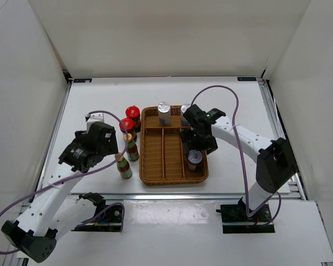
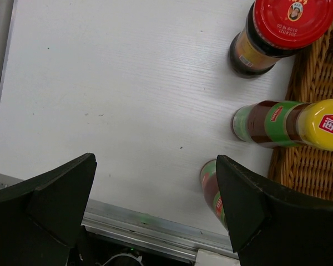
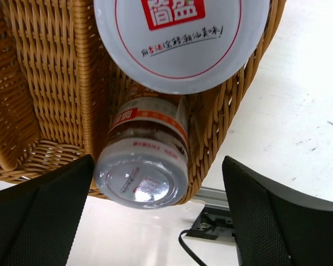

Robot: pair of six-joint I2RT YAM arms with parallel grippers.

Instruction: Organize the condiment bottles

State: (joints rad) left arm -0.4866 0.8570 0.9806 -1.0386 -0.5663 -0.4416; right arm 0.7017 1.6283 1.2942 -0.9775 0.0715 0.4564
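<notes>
Condiment bottles (image 1: 122, 165) all stand upright, long axes vertical and caps pointing up, split between the brown wicker tray (image 1: 166, 181) and the white table (image 1: 94, 105) just left of it. On the table, two red-capped jars (image 1: 132, 113) sit one behind the other near the tray's back left corner. Two yellow-capped bottles (image 1: 132, 146) stand in line in front of them, close beside the tray's left wall. Inside the tray, one silver-capped shaker (image 1: 164, 113) stands in the back compartment. A second shaker (image 1: 185, 111) beside it is partly hidden by the right arm. A third shaker (image 1: 195, 159) stands toward the front of the right-hand long compartment. The left gripper (image 2: 155, 159) hovers over bare table left of the yellow-capped bottles, jaws spread wide with nothing between them. The right gripper (image 3: 156, 163) hangs over the tray's right side, jaws likewise spread. Its wrist view looks down on the third shaker's lid, which lies between the fingers with a gap only on the right, so nothing is gripped.
</notes>
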